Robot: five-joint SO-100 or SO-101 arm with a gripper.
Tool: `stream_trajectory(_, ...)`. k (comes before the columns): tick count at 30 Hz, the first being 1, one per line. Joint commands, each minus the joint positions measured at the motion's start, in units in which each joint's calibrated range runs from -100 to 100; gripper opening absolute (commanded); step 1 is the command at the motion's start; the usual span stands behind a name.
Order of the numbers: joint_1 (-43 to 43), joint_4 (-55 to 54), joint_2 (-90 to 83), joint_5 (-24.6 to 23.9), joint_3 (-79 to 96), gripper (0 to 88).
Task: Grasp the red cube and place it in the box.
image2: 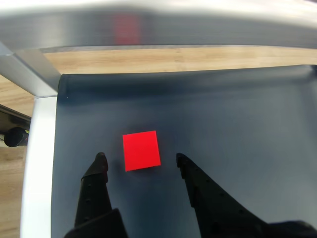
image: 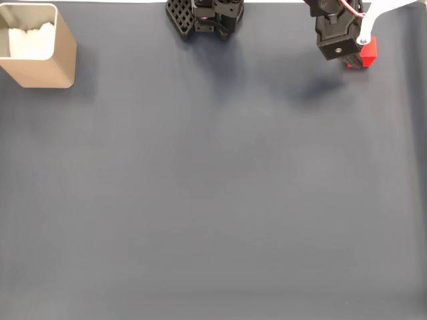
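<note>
**Open jaws either side of the red cube, box across the mat**

Nearest the wrist camera, the gripper (image2: pixel 138 157) has its two black fingers spread wide, the jaws gaping with nothing clamped between them. One fingertip (image2: pixel 100 159) sits to the left of the red cube (image2: pixel 141 150) and the other to the right, each with a strip of dark mat showing between it and the cube, so neither touches. The cube lies flat on the dark blue-grey mat (image2: pixel 237 129), its top face bright and plain, turned slightly out of square with the fingers.

Beyond the cube, the mat runs up to a strip of pale wooden tabletop (image2: pixel 173 59), and past that a silvery metal frame (image2: pixel 148 25) crosses the top of the wrist view, with a faint red reflection on it. Another frame bar comes down the left side, beside the mat's edge.

From the fixed view, the arm's black gripper body (image: pixel 339 37) hangs over the top right corner of the mat (image: pixel 213 200), and the red cube (image: pixel 367 53) peeks out from beneath it on the right. The arm's black base (image: pixel 203 17) sits at the top centre. Well apart from all this, the box (image: pixel 40 70) stands in the top left corner, tan-walled with white padding (image: pixel 30 40) inside.
</note>
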Motion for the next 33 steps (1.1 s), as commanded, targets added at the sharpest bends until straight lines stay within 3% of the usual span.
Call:
stream_trajectory(1, -0.79, -1.35, 0.37, 0.05, -2.38, 32.7)
stream_trajectory(33, -1.72, -4.71, 6.87, -0.05, -5.30, 32.9)
